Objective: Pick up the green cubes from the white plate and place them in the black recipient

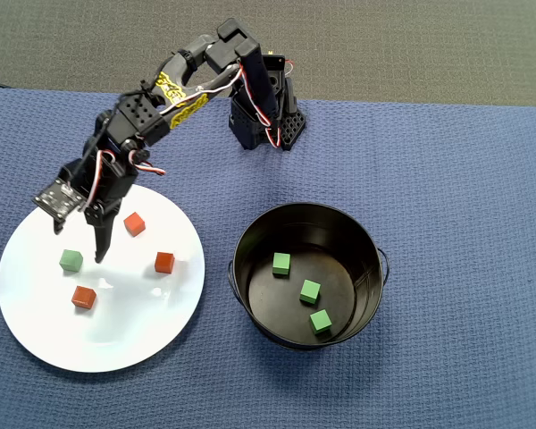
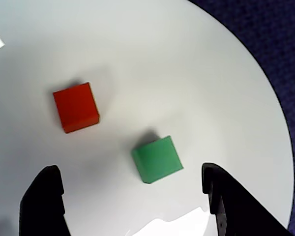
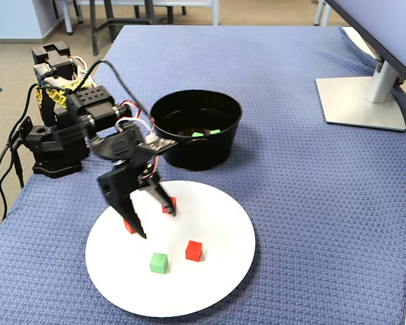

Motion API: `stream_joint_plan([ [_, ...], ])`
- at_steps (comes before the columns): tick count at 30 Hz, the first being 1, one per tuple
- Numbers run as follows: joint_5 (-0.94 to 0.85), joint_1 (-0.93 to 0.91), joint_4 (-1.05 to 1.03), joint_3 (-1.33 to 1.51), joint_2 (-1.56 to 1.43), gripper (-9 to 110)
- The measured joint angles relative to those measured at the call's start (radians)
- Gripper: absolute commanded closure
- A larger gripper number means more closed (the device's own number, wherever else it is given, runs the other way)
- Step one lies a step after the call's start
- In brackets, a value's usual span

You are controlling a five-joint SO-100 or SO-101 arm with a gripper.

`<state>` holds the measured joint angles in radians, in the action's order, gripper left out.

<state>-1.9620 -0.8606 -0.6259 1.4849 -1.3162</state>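
Wrist view: gripper [image 2: 130,196] spread wide, empty, straddling last green cube [image 2: 157,159] on white plate [image 2: 196,59], likely lining up grasp; three already in black recipient [image 1: 250,295].

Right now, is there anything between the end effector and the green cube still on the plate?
No. In the wrist view only bare white plate separates the open end effector from the green cube; the red cube sits aside.

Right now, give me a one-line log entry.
gripper: open, above plate | green cubes on plate: one | in bucket: three | red cubes: untouched
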Motion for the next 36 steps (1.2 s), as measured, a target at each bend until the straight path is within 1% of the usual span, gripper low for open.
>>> stream_joint_plan([
  [22, -0.006, -0.026, 0.046, -0.138, 0.238, 72],
  [36, -0.006, -0.040, 0.101, -0.146, 0.339, 72],
])
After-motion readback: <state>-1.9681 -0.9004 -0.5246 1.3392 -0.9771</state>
